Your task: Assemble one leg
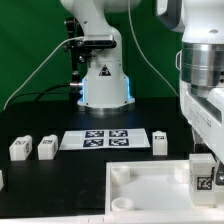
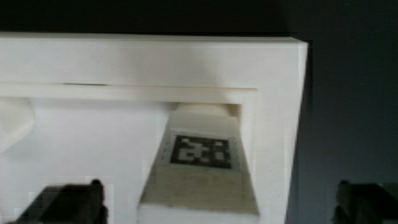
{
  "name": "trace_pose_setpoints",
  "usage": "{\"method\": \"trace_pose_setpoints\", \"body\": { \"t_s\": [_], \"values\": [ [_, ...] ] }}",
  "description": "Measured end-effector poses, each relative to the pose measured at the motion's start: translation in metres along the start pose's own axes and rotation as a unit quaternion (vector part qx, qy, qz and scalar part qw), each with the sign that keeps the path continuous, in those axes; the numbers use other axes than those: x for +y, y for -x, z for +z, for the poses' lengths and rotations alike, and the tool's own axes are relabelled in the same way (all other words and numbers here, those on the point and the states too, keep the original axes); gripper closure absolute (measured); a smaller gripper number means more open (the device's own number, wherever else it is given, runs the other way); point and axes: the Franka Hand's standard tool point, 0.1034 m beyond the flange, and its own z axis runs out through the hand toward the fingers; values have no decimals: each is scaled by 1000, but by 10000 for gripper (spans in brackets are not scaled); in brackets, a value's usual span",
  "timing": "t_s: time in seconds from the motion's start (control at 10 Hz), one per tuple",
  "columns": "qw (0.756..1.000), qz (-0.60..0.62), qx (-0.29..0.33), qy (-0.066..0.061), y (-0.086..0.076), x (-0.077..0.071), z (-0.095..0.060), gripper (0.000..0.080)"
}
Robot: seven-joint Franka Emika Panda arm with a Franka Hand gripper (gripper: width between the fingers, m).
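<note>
Wrist view: white leg (image 2: 196,188), black-white square tag (image 2: 201,150) on face, between wide-spread gripper (image 2: 217,200).

A plain green backdrop (image 1: 30,40) fills the whole space behind the far edge of a matte black bench (image 1: 50,190), whose dark top stretches to the near left corner under bright, even light.

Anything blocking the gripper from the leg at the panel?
Nothing visible. In the wrist view the leg sits centred ahead of the open gripper, with a gap on either side; the panel lies beyond it.
</note>
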Motion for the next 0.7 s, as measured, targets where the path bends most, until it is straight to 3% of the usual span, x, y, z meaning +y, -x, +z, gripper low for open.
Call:
{"method": "trace_pose_setpoints", "body": {
  "t_s": [0.4,0.7],
  "values": [
    [964,-265,11,-22,7,-7,1,150],
    [919,-394,12,-17,6,-5,2,150]
  ]
}}
